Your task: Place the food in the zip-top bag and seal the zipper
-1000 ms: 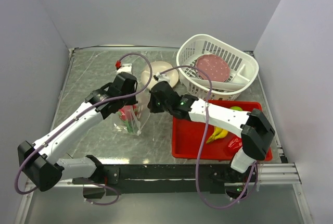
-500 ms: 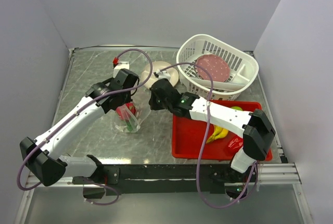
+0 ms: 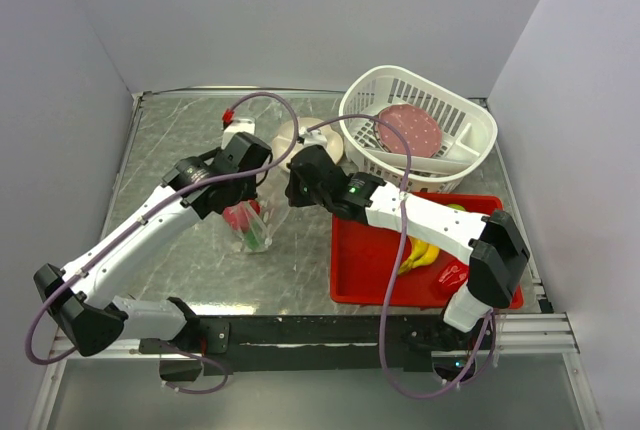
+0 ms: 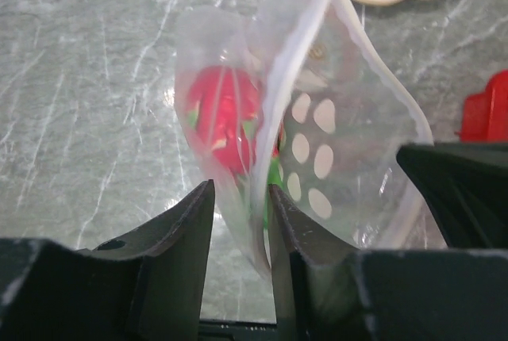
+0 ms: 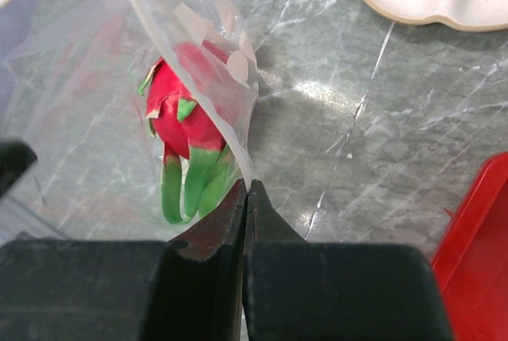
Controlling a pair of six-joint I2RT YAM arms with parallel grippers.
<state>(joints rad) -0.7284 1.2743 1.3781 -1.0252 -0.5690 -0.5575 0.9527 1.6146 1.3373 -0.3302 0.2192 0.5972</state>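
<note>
The clear dotted zip-top bag [image 3: 255,238] stands on the table between my grippers with the pink-red dragon fruit [image 3: 242,217] inside. In the left wrist view the dragon fruit [image 4: 226,115] shows through the bag [image 4: 349,143]. The zipper strip [image 4: 278,95] runs down into the gap of my left gripper [image 4: 240,194], whose jaws stand slightly apart around it. My right gripper [image 5: 247,186] is shut on the bag's edge strip [image 5: 171,47], next to the fruit [image 5: 186,115]. The banana [image 3: 415,253] and green apple [image 3: 455,208] lie in the red tray [image 3: 360,270].
A white slotted basket [image 3: 350,110] with a reddish speckled disc [image 3: 408,130] stands at the back right. A cream dish [image 3: 292,137] lies behind the bag. A small red item [image 3: 450,275] sits in the tray's near corner. Cables arc over both arms.
My left gripper has risen a little over the bag. The bag with the dragon fruit has shifted with it and stands more upright. The right gripper has kept its hold.
</note>
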